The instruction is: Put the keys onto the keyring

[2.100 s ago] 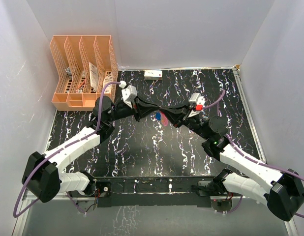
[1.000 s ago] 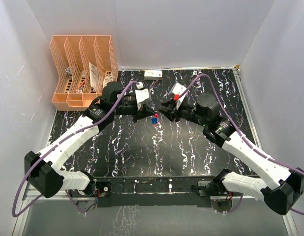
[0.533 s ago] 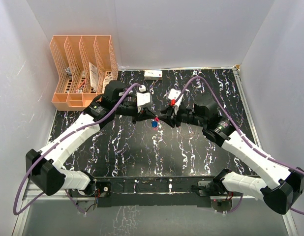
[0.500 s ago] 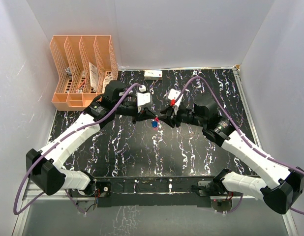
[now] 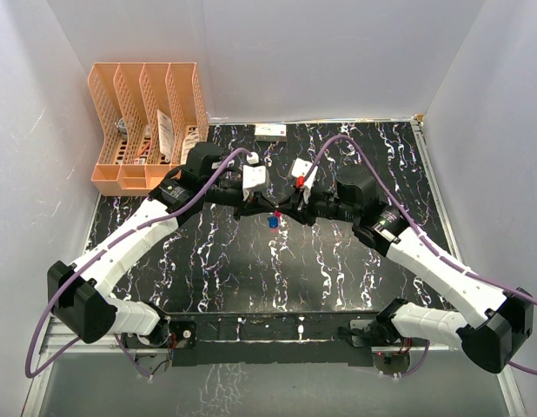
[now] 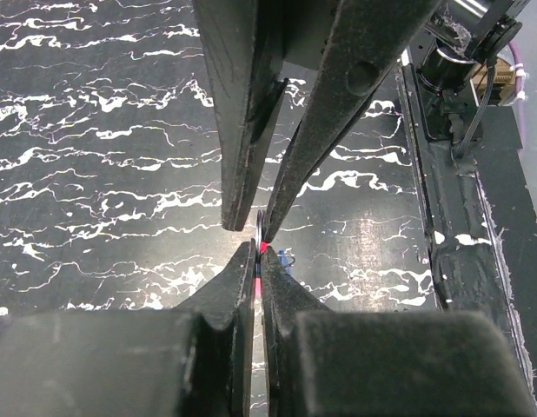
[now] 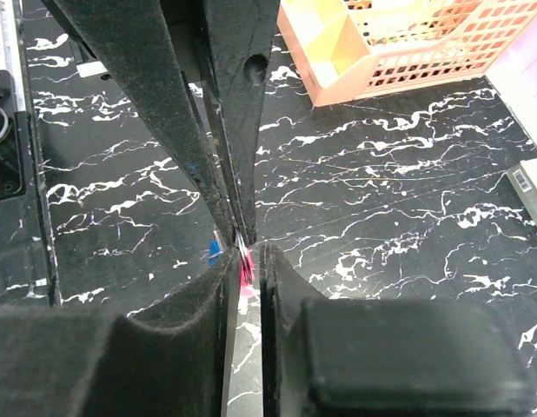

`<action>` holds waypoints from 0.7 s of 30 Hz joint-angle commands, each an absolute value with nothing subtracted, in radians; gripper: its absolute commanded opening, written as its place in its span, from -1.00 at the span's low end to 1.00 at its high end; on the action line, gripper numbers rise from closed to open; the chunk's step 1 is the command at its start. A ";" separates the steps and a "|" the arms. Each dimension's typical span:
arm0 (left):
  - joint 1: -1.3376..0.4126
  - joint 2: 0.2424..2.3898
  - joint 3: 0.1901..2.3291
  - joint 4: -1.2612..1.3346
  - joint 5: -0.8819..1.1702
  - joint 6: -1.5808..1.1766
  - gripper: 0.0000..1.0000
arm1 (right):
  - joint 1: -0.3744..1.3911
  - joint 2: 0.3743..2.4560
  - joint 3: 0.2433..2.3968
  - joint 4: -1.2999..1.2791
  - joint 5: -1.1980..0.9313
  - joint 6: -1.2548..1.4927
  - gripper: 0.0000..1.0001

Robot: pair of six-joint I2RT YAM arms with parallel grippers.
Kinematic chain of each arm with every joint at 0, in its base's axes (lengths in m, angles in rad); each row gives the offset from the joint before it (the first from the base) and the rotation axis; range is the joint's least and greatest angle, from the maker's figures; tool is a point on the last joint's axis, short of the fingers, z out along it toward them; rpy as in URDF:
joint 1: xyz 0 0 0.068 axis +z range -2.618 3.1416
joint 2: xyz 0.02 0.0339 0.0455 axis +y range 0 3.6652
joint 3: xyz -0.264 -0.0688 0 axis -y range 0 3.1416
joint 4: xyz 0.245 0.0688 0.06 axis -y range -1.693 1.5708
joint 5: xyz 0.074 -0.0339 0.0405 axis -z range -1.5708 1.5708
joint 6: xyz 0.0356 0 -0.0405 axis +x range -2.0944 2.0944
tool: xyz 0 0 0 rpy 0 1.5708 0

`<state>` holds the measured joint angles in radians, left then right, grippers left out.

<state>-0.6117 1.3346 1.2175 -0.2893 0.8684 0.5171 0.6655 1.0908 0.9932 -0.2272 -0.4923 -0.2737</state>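
Black marbled table (image 5: 251, 287) lies under both arms. The left gripper (image 6: 258, 259) clamps the keyring (image 6: 262, 249) by its metal ring, blue key (image 5: 272, 221) dangling just below. The right gripper (image 7: 244, 259) stands nearly shut at the ring; whether it pinches is unclear. Threading seems in hand; next calls for a fine, steady feed.

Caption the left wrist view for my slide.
Left end effector pinches the keyring; right end effector meets it tip to tip.
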 commanded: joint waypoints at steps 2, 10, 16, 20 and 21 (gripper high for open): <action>-0.614 1.324 1.256 -0.305 0.920 0.546 -1.00 | 0.667 1.094 1.034 -0.166 -0.511 -0.268 -0.82; -0.614 1.325 1.253 -0.303 0.909 0.545 -1.00 | 0.667 1.088 1.034 -0.156 -0.512 -0.265 -1.00; -0.614 1.316 1.237 -0.268 0.883 0.522 -1.00 | 0.667 1.081 1.027 -0.148 -0.507 -0.261 -1.00; -0.614 1.284 1.194 -0.189 0.832 0.471 -1.00 | 0.666 1.069 1.017 -0.136 -0.494 -0.253 -1.00; -0.614 1.276 1.186 -0.171 0.820 0.460 -1.00 | 0.667 1.069 1.016 -0.135 -0.491 -0.252 -1.00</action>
